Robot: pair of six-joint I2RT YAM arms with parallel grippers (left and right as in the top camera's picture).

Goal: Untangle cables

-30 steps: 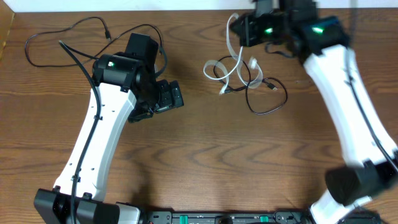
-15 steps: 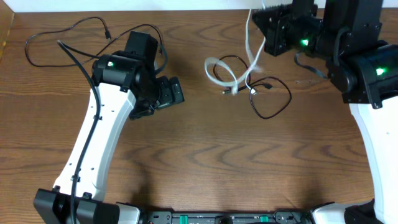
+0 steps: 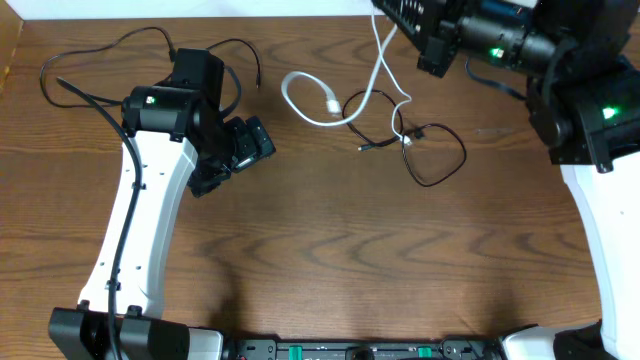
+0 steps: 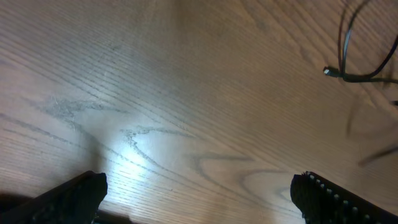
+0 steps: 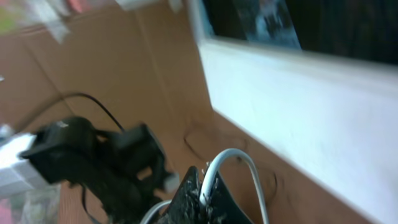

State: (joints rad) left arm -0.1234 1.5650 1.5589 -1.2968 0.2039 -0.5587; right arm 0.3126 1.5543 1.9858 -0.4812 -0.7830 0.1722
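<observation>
Right gripper [image 5: 204,190] is pinched tight on the white cable [image 3: 330,104] up at the far edge of the table [image 3: 330,250], that cord looping down against a black cable [image 3: 412,135] lying mid-table, while the left gripper [image 4: 199,199] hangs wide open over the wood nearby.

Brown wood-grain surface [image 3: 330,250] fills the overhead view, grain running approx. left-right. White strip [image 3: 200,8] along the far edge. Black rail [image 3: 360,350] w/ small green marks at the near edge, center. Left wrist view: bright glare patch [image 4: 127,146] on the wood. Right wrist view: blurred white band [image 5: 292,87] running diag., dark panel [image 5: 323,18] above it, details too blurred to tell.
</observation>
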